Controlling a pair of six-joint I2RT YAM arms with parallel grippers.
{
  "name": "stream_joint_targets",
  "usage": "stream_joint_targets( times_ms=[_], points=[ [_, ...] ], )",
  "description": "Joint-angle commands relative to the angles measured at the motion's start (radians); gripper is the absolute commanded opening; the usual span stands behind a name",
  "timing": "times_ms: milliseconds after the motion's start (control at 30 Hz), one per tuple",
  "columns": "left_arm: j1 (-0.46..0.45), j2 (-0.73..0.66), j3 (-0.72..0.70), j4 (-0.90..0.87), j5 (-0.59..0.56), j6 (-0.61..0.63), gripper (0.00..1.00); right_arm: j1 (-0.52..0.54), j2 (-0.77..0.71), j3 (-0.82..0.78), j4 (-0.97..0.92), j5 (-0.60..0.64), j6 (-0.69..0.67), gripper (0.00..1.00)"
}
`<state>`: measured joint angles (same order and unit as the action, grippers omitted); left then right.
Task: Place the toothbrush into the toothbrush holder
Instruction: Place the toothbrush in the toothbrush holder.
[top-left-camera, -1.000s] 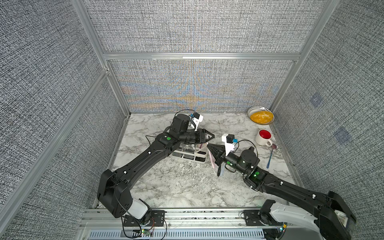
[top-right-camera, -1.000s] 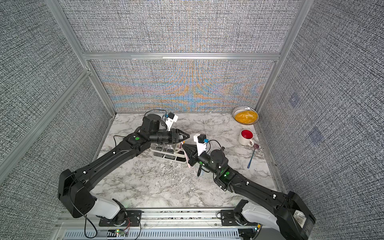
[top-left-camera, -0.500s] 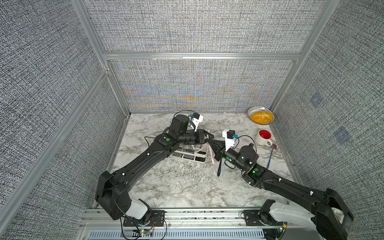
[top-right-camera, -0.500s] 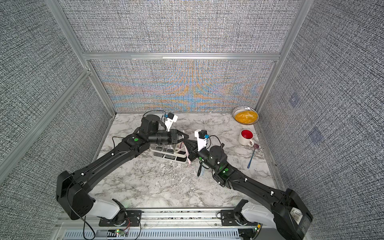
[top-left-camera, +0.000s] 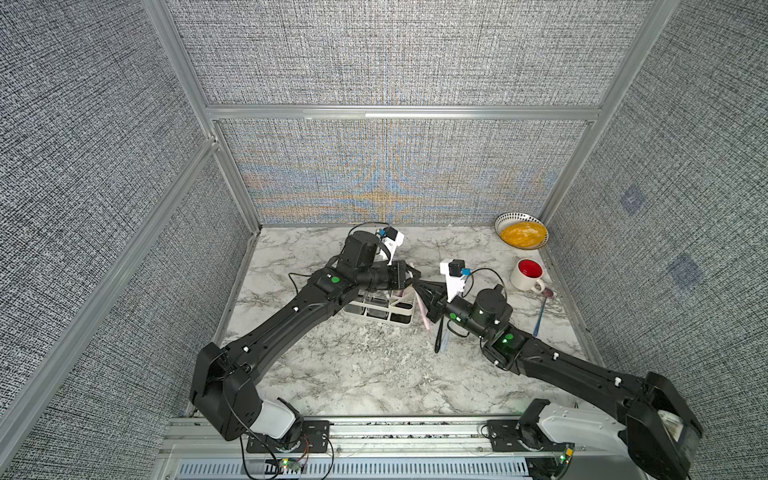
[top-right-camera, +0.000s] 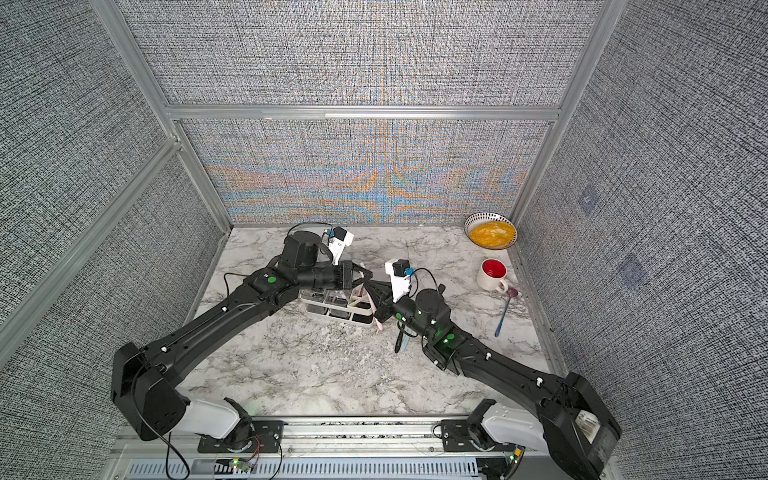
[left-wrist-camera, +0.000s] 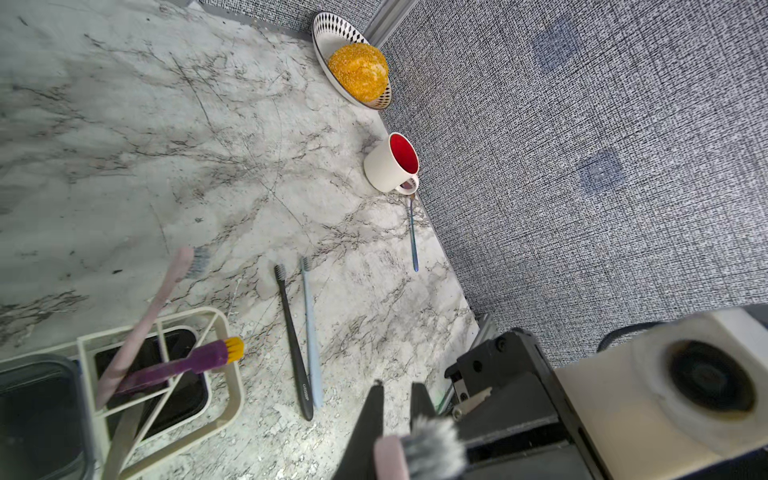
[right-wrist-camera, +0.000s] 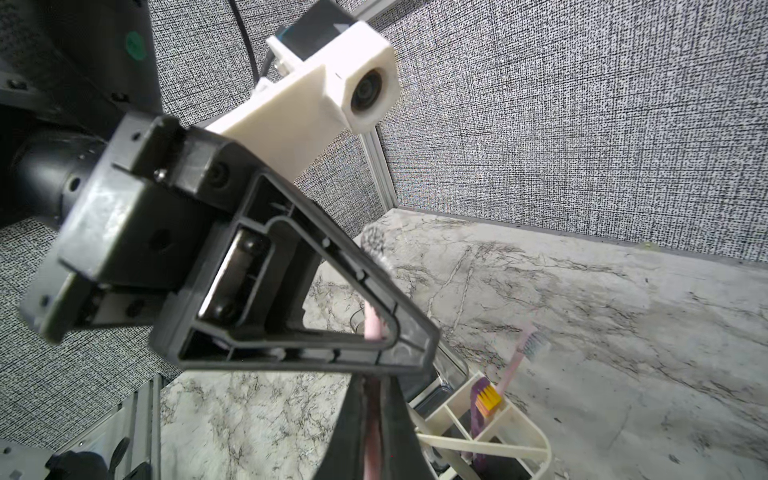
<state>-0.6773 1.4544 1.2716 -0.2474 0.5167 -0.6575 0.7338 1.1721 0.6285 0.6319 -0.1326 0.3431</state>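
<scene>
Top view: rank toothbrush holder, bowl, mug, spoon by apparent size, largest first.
1. toothbrush holder, though partly hidden
2. bowl
3. mug
4. spoon

The spoon is longer than the mug but far thinner, so that pair depends on whether you count length or area.

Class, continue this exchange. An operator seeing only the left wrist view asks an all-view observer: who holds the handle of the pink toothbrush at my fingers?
Observer: The right gripper is shut on the held pink toothbrush's handle.
Operator: Where does my left gripper meet it?
Observer: At the neck, between the bristles and the right gripper's hold.
Operator: Is it over the toothbrush holder?
Observer: In both top views the handle shows just beyond its end.
</scene>
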Motion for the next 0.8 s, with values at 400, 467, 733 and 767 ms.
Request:
stream_joint_targets(
  times_ms=[400,467,733,767],
  points=[
    [-0.001,-0.019,0.004,-0.066,-0.104,0.083,0.03,-0.004,0.002,0.0,0.019,-0.018,0.006,0.16],
    [-0.001,-0.022,0.005,-0.079,-0.119,0.093,0.03,-0.005,0.002,-0.002,0.021,-0.019,0.005,0.19],
    [-0.001,-0.027,0.014,-0.115,-0.168,0.126,0.01,-0.007,-0.015,-0.015,0.018,-0.027,-0.002,0.33],
    [-0.001,-0.026,0.015,-0.118,-0.178,0.134,0.0,-0.009,-0.024,-0.017,0.011,-0.023,-0.006,0.35]
  ],
)
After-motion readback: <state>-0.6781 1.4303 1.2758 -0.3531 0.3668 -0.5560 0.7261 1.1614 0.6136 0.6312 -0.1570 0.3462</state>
